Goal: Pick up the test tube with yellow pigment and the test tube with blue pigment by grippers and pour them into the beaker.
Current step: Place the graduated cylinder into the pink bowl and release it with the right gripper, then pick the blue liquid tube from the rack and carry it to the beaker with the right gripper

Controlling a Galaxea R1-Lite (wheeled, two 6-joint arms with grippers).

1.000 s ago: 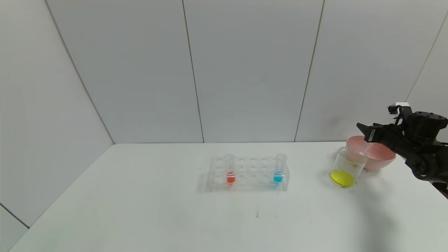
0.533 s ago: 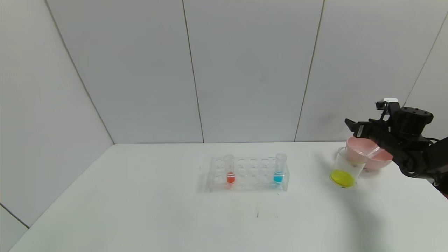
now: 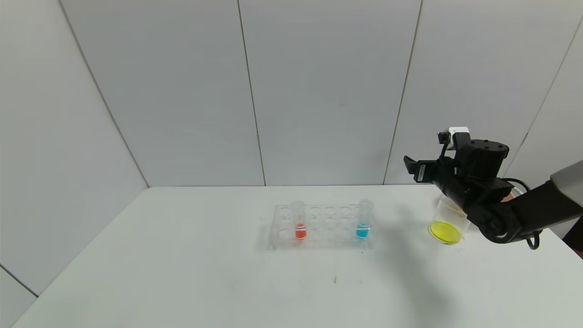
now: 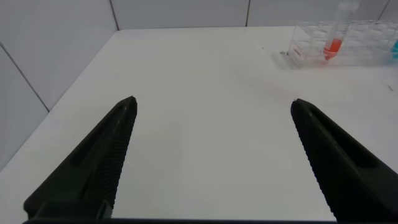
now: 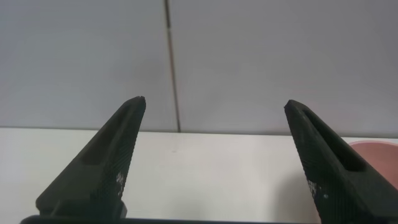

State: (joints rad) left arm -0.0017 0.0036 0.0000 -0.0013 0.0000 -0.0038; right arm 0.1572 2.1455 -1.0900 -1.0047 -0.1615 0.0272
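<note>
Head view: right gripper [image 3: 412,166] arm hides pink bowl [image 3: 509,197] behind beaker [image 3: 448,221].

Beaker [image 3: 448,221] right of rack [image 3: 322,226]

yellow liq in beaker [image 3: 448,223], blue-liq tube [image 3: 363,221], black gripper [image 3: 412,166]

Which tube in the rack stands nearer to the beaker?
The test tube with blue pigment, at the rack's right end; the orange-red tube stands farther left of the beaker.
</note>
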